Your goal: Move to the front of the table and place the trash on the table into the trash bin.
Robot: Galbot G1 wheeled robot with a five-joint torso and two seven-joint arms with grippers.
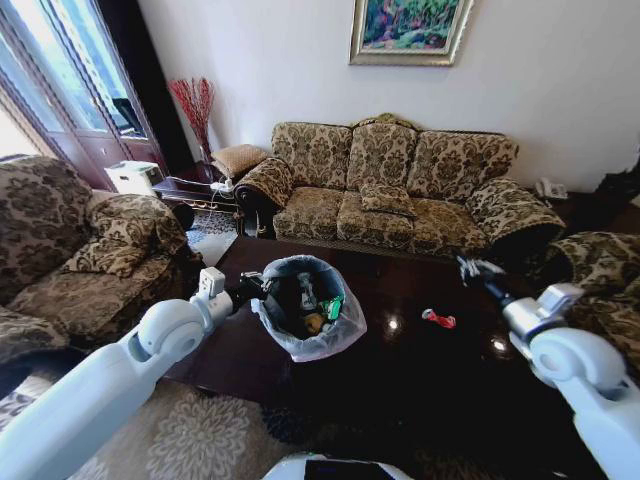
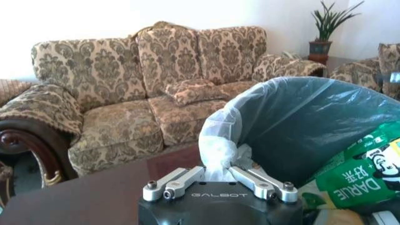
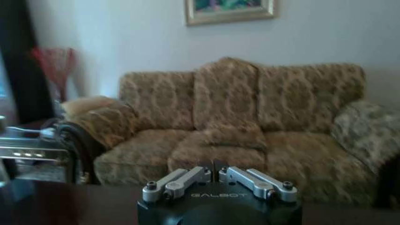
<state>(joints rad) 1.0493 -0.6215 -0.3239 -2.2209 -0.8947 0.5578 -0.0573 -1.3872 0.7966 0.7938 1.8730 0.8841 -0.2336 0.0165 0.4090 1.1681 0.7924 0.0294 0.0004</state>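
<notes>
— Red can (image 1: 438, 319) lies alone on the table (image 1: 400, 380), bin (image 1: 305, 305) beside it, part filled.
— Left gripper (image 2: 220, 174) pinches the bag rim; right gripper (image 3: 218, 169), fingers pressed together, hangs above the far edge — it must open, then descend.

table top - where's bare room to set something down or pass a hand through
On the table, the near stretch in front of the trash bin and red can is bare, and so is the gap between them. The left end is crowded: the left gripper pinches the bin's bag at the rim. The right gripper hovers over the far right edge.
</notes>
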